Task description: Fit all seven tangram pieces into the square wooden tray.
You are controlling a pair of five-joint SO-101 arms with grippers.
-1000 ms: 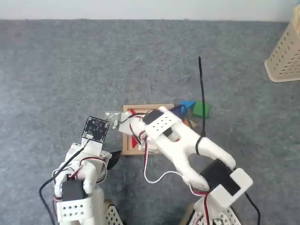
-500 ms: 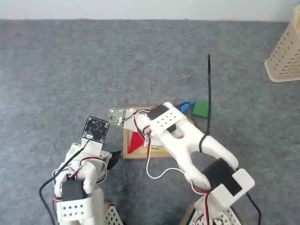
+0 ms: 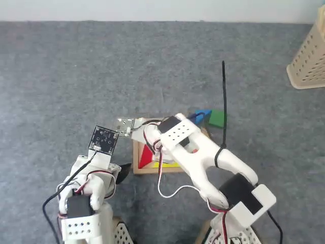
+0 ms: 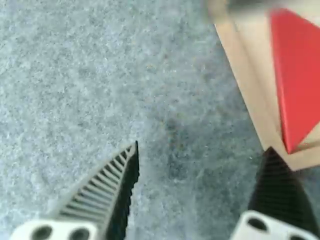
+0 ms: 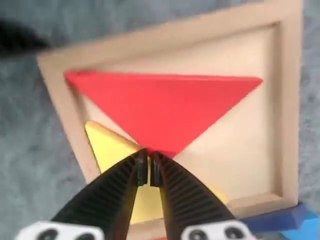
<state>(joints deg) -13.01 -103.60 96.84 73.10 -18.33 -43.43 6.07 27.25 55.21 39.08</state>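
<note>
The square wooden tray [image 3: 136, 168] lies mid-table on grey carpet. Flat inside it are a large red triangle [image 5: 160, 107] and a yellow triangle [image 5: 107, 145]. My right gripper [image 5: 149, 170] is shut, with its tips at the red triangle's point where that meets the yellow piece. The right arm [image 3: 177, 137] covers most of the tray from above. My left gripper [image 4: 200, 165] hangs open over bare carpet just outside the tray's corner [image 4: 240, 75], with nothing between its fingers. A blue piece [image 3: 203, 116] and a green piece [image 3: 217, 118] lie outside the tray on its far right.
A beige perforated basket [image 3: 310, 56] stands at the far right edge. A thin black cable [image 3: 223, 101] rises beside the right arm. The blue piece's edge [image 5: 280, 217] touches the tray's outer rim. Open carpet stretches to the left and beyond the tray.
The right arm has drawn back a little over the tray, uncovering more of the red triangle and some yellow. The left arm has stayed put.
</note>
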